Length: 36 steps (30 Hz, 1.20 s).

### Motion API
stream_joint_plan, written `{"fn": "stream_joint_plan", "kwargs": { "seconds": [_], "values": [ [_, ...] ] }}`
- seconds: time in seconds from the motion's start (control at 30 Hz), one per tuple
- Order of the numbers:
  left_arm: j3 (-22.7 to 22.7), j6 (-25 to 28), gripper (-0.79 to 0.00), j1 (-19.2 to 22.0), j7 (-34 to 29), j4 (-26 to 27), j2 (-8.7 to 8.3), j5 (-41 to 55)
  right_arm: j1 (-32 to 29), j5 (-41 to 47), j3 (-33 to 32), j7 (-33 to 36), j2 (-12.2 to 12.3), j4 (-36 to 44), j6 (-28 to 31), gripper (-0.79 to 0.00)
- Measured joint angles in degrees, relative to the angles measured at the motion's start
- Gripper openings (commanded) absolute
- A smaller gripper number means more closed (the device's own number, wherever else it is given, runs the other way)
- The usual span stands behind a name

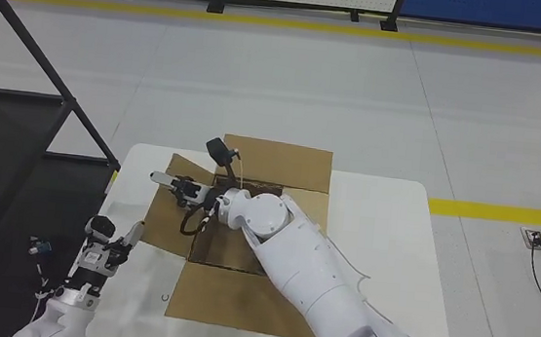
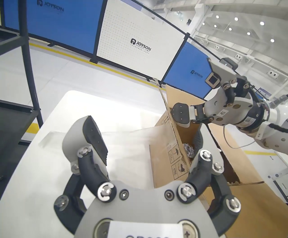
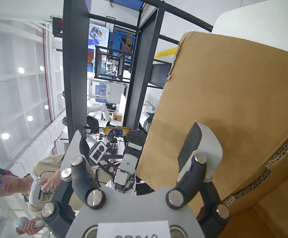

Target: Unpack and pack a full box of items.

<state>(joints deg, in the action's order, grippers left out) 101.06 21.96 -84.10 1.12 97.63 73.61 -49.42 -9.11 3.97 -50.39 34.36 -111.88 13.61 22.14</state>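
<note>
Top view: one cardboard box (image 1: 273,161) on one white table (image 1: 384,214), four flaps folded open. Two grippers, both empty. One, the right gripper (image 1: 166,179), at the left flap (image 1: 169,222), fingers spread wide, nothing pinched. Right wrist view: flap edge between those fingers (image 3: 193,144); contact not discernible. Other, the left gripper (image 1: 123,238), above bare table just beside the same flap, claw likewise spread apart. Left wrist view: one crinkled silvery item (image 2: 187,149) inside the box, close to the left wall; remaining contents hidden.
</note>
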Motion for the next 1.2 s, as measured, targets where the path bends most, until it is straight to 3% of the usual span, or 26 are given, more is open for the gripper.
{"fn": "stream_joint_plan", "kwargs": {
  "seconds": [0.23, 0.53, 0.87, 1.1, 1.2],
  "values": [
    [-0.5, 0.87, 0.0, 2.11, -1.92, -2.27, -0.51, -3.64, -0.03, -0.27, -0.96, 0.99, 0.64, 0.29, 2.72, 0.0],
    [-1.28, -1.94, 0.0, 4.01, -0.14, -4.41, -0.83, -8.35, -0.69, -1.13, -2.64, 3.1, 2.46, 2.84, 9.77, 0.0],
    [-3.94, -8.24, 0.0, 7.48, 5.19, -10.93, -0.76, -15.04, -5.46, -1.51, -7.18, 8.29, 7.08, 12.0, 19.04, 0.0],
    [-5.26, -9.5, 0.0, 8.75, 7.57, -13.26, -0.7, -16.21, -13.09, -4.25, -12.02, 9.34, 11.1, 25.16, 16.36, 0.0],
    [-5.27, -9.95, 0.0, 8.7, 7.66, -12.96, -0.73, -16.03, -14.19, -4.7, -12.54, 9.47, 11.5, 27.37, 14.16, 0.0]
  ]
}}
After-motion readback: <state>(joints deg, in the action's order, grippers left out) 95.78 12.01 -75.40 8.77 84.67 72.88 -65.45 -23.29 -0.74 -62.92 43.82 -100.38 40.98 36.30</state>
